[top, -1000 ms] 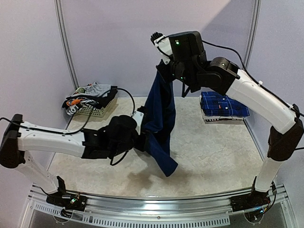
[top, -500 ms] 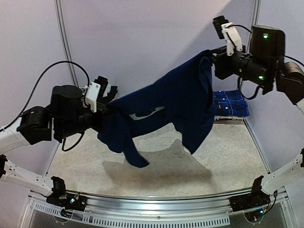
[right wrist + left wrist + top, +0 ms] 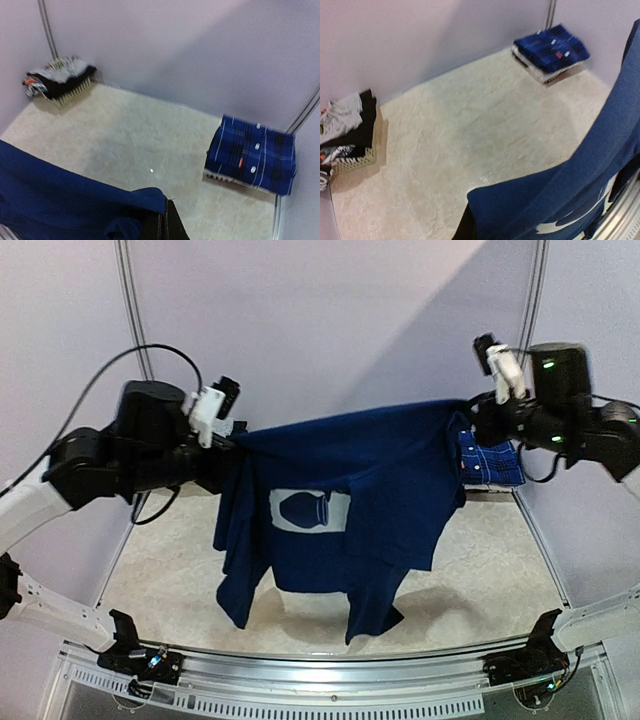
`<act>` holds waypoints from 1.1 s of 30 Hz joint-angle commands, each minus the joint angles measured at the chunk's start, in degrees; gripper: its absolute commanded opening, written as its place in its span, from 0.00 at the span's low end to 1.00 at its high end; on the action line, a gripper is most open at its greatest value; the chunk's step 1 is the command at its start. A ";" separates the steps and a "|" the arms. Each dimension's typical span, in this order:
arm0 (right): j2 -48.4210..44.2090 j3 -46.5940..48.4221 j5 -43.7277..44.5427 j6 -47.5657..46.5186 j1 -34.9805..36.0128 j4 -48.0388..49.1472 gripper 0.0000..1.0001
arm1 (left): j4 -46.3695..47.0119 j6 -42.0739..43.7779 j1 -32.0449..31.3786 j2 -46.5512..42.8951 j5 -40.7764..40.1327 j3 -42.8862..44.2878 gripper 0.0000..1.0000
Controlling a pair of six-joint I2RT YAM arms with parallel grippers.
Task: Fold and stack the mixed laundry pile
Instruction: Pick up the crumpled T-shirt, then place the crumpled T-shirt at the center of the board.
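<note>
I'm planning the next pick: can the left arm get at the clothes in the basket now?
Probably not yet: the left gripper is shut on the navy T-shirt, held stretched in the air with the right gripper. Nothing else seems to block the basket.

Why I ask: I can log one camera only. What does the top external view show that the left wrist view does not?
Only the top external view: both arms, the left pincer and right pincer holding the navy T-shirt spread in the air, its pale print in full. Only the left wrist view: the white basket with grey and black garments. Both: the T-shirt, the folded plaid shirt and the table.
</note>
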 commanded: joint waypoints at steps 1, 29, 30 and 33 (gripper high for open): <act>8.92 -12.18 -12.71 8.08 -11.74 5.39 0.00 | -0.08 -2.23 9.29 10.66 9.81 -5.26 0.00; 36.29 -1.46 -9.24 11.00 -19.12 4.90 0.82 | -3.20 -6.05 4.86 22.01 -10.74 -10.66 0.76; 35.44 -2.73 -10.20 11.14 -19.09 5.15 0.82 | -3.13 -6.70 3.59 21.31 -9.43 -11.53 0.74; 30.57 -8.26 -13.68 11.39 -18.30 7.88 0.81 | -1.68 -8.12 0.26 20.86 -4.79 -13.97 0.67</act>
